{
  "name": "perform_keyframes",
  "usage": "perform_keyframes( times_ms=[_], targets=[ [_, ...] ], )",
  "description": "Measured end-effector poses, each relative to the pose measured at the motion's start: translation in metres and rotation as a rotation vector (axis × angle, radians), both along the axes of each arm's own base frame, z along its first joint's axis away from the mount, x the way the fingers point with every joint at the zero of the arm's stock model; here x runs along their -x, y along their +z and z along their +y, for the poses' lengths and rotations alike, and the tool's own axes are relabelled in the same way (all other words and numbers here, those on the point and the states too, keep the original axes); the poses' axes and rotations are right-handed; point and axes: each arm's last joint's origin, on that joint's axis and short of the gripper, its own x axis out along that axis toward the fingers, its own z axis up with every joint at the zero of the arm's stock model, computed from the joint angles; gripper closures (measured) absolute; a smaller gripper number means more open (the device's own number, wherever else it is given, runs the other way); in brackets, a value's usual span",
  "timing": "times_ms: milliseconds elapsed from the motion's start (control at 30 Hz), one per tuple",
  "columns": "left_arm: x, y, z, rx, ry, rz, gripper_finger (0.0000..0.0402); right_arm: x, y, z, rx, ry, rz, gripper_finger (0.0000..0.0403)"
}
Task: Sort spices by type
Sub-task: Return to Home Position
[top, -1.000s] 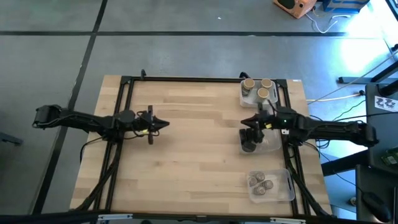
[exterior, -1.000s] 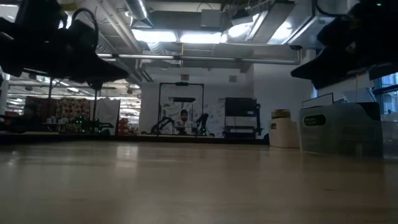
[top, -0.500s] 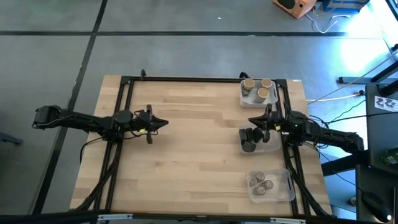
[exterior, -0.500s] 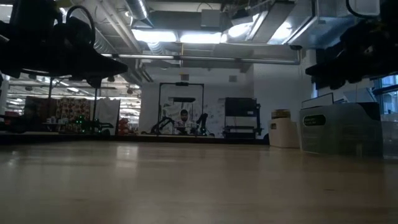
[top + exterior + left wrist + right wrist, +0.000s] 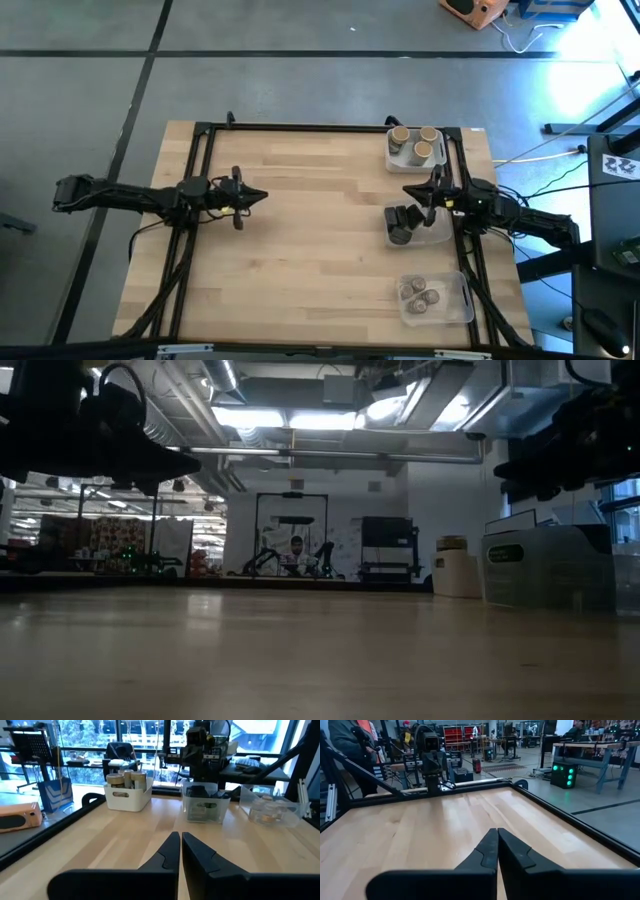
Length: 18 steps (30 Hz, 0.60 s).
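Observation:
Three tan-topped jars (image 5: 417, 144) stand in a white tray (image 5: 394, 158) at the table's far right. Dark grey blocky spices (image 5: 400, 226) sit in a clear tray (image 5: 440, 236) at mid right, and small silver ones (image 5: 421, 296) in another clear tray (image 5: 458, 308) at the near right. My right gripper (image 5: 406, 193) hangs shut and level just beyond the dark-spice tray, holding nothing; its joined fingertips (image 5: 497, 831) point across the bare wood. My left gripper (image 5: 263, 196) is shut and empty over the table's left half, its tips (image 5: 180, 836) facing the three trays.
A black frame (image 5: 300, 127) runs round the table's edges. The wooden top (image 5: 310, 240) between the two grippers is bare. A person (image 5: 345, 740) stands beyond the table's left side, behind the left arm (image 5: 431, 755).
My right gripper has drawn back toward the table's right edge, away from above the dark-spice tray, and its arm has folded in; it has stayed shut. The trays and spices have kept their places.

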Motion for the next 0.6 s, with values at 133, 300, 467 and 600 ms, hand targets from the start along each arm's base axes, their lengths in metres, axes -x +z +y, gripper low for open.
perform_keyframes(
  times_ms=[133, 300, 467, 600],
  targets=[
    [0.008, 0.001, -0.001, 0.030, 0.001, 0.004, 0.0396, 0.000, 0.000, 0.000, 0.000, 0.000, 0.002, 0.0391],
    [0.020, 0.000, -0.001, 0.091, 0.014, 0.017, 0.0396, 0.000, 0.000, 0.000, 0.006, -0.010, 0.004, 0.0391],
    [0.032, -0.001, -0.002, 0.105, 0.015, 0.007, 0.0396, 0.000, -0.001, 0.000, 0.006, -0.009, 0.006, 0.0391],
    [0.039, 0.006, -0.004, 0.084, -0.001, -0.076, 0.0396, 0.000, -0.001, 0.000, 0.010, -0.008, 0.008, 0.0391]
  ],
)
